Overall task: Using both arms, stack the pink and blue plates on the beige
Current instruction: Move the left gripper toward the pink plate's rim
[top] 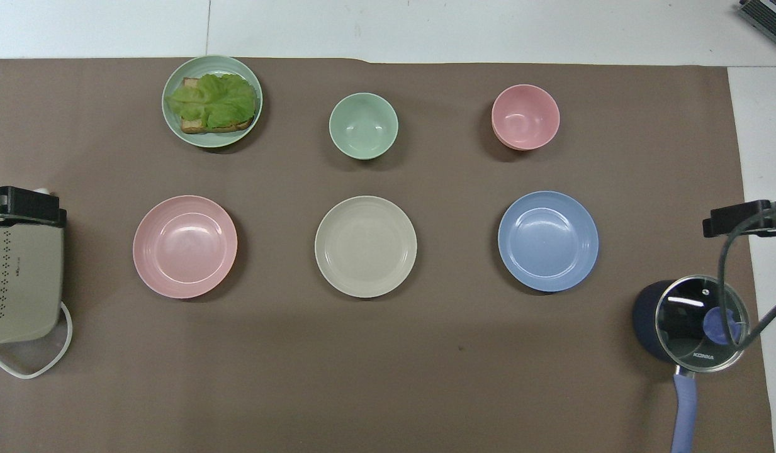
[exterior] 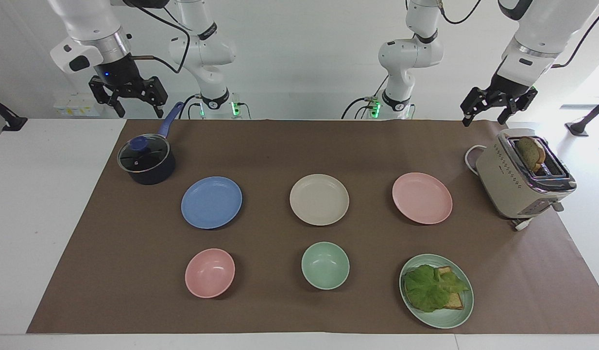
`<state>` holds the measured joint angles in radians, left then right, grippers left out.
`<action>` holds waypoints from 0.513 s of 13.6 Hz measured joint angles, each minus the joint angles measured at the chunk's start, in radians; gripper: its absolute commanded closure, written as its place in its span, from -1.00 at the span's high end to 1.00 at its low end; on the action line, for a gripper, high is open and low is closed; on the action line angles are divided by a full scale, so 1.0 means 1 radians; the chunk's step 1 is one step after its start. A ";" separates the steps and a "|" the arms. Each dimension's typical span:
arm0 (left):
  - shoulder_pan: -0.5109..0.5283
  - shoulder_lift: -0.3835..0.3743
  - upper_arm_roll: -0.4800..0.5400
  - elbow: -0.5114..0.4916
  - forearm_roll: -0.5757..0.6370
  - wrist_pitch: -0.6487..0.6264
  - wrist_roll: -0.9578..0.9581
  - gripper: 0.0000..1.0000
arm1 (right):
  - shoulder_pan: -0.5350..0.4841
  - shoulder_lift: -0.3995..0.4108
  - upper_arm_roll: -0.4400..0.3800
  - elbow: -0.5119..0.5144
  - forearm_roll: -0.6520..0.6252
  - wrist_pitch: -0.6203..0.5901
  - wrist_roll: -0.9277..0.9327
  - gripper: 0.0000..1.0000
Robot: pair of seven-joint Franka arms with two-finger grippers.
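Three plates lie in a row on the brown mat. The beige plate is in the middle. The blue plate lies toward the right arm's end and the pink plate toward the left arm's end. None touches another, and all are bare. My right gripper hangs open in the air over the saucepan's area, holding nothing. My left gripper hangs open above the toaster, also holding nothing.
A dark saucepan with a glass lid stands beside the blue plate. A beige toaster holding bread stands beside the pink plate. Farther from the robots are a pink bowl, a green bowl and a green plate with toast and lettuce.
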<state>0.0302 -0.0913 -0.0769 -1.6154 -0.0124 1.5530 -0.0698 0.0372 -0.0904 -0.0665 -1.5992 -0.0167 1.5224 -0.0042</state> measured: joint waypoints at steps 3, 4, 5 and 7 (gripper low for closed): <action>0.000 0.000 0.001 0.000 0.000 0.000 0.000 1.00 | 0.000 0.000 0.000 0.000 0.000 0.000 0.000 1.00; 0.001 0.000 0.003 0.000 0.000 0.000 0.000 1.00 | 0.000 0.000 0.000 0.000 0.000 0.000 0.000 1.00; 0.002 -0.001 0.006 -0.003 0.000 0.000 0.000 1.00 | 0.000 0.000 0.000 0.000 0.000 0.000 0.000 1.00; 0.002 -0.001 0.013 -0.041 0.000 0.004 0.000 1.00 | 0.000 0.000 0.000 0.000 0.000 0.000 0.000 1.00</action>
<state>0.0325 -0.0919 -0.0644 -1.6564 -0.0123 1.5567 -0.0703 0.0372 -0.0904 -0.0665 -1.5992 -0.0167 1.5224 -0.0042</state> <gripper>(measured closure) 0.000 0.000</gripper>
